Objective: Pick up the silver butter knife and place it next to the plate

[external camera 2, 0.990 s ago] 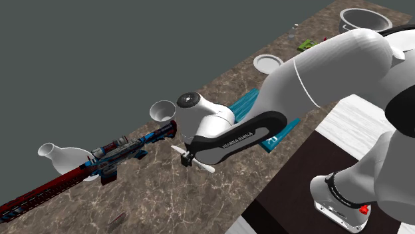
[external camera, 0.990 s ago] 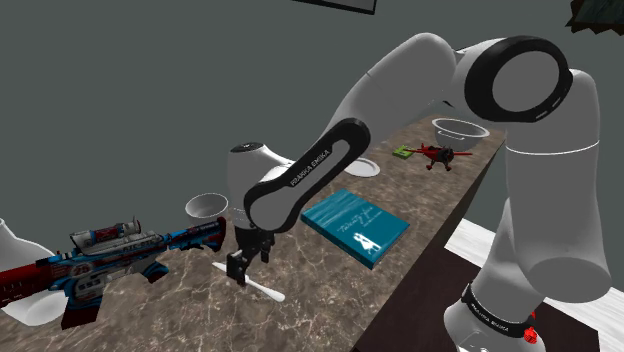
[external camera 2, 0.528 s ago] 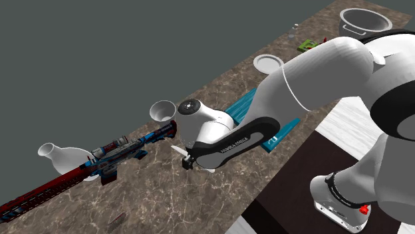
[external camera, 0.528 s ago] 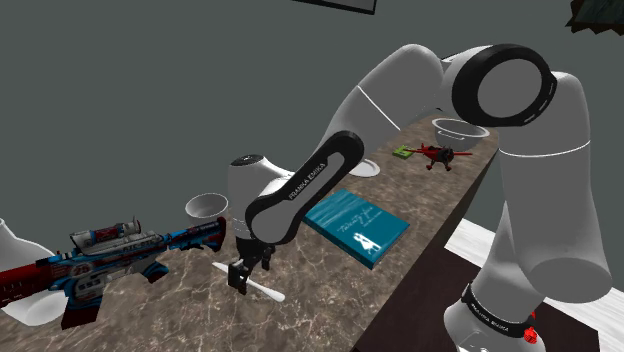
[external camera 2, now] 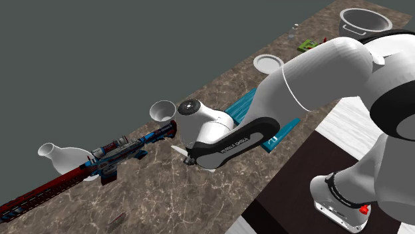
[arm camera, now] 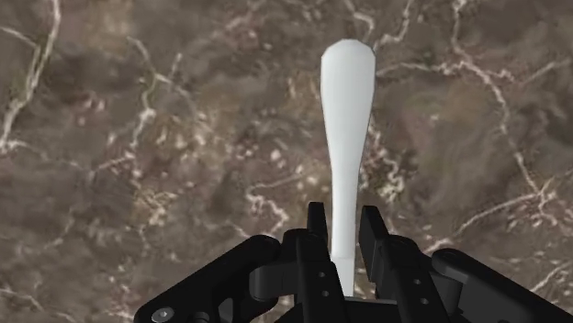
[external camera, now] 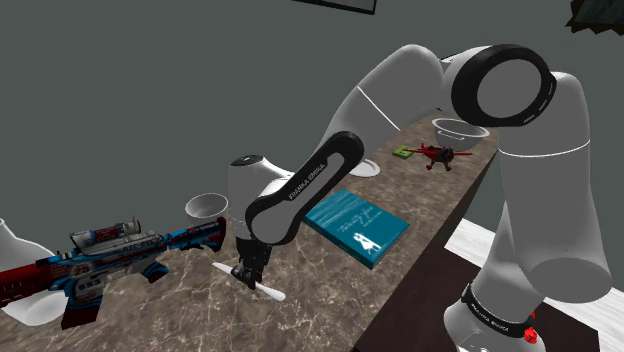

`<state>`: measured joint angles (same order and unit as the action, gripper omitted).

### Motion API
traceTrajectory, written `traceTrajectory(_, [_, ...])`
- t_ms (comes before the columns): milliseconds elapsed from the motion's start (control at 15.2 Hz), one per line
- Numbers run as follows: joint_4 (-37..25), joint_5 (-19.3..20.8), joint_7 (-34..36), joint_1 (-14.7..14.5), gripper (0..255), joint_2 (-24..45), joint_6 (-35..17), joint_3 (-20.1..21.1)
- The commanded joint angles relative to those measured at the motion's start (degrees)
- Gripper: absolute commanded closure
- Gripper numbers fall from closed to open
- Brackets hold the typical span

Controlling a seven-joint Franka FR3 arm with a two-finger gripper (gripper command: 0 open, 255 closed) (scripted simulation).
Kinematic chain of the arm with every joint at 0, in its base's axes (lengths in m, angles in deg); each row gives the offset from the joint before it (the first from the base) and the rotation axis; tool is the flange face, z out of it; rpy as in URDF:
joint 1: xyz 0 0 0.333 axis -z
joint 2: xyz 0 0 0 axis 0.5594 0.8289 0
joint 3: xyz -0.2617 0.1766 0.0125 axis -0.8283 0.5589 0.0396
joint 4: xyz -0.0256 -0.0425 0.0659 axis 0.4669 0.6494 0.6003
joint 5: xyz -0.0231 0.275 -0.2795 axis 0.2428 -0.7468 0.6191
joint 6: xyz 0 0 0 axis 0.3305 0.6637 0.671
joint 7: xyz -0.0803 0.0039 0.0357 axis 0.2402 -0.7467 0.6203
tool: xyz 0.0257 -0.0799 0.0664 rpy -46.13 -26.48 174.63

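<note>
Since the earlier frames the wrist has dropped toward the marble desk [external camera: 330,300] and the end effector [external camera: 247,277] has come down onto the butter knife [arm camera: 346,119]. The white arm [external camera: 400,90] arcs across the shoulder view from the right; its dark forearm reads "FRANKA EMIKA". Left of centre lies a red and blue toy rifle [external camera: 130,250], its lettering too small to read. The teal book [external camera: 355,226] sits at centre with a white mark I cannot read. The plate [external camera 2: 269,64] is upper right in the second exterior view, well apart from the knife. The knife, drawn white, lies flat at the shoulder view's lower centre; the fingers [arm camera: 372,229] pinch its narrow part. The grip looks near the middle, but the free ends may still swivel or slip on lifting; a low carry could clip the book.
</note>
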<state>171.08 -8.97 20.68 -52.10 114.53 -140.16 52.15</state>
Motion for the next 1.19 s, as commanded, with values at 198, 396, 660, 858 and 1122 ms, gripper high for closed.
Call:
traceTrajectory(198, [0.00, 0.00, 0.00, 0.00, 255, 0.00, 0.00, 0.00])
traceTrajectory(396, [0.00, 0.00, 0.00, 0.00, 255, 0.00, 0.00, 0.00])
traceTrajectory(660, [0.01, -0.61, -0.17, 0.37, 255, -2.42, 2.36, 0.44])
traceTrajectory(858, [-0.11, -1.07, -0.29, 0.62, 255, -4.16, 4.19, 0.74])
traceTrajectory(1122, [-0.45, -1.66, -0.45, 0.92, 255, -6.37, 6.69, 1.08])
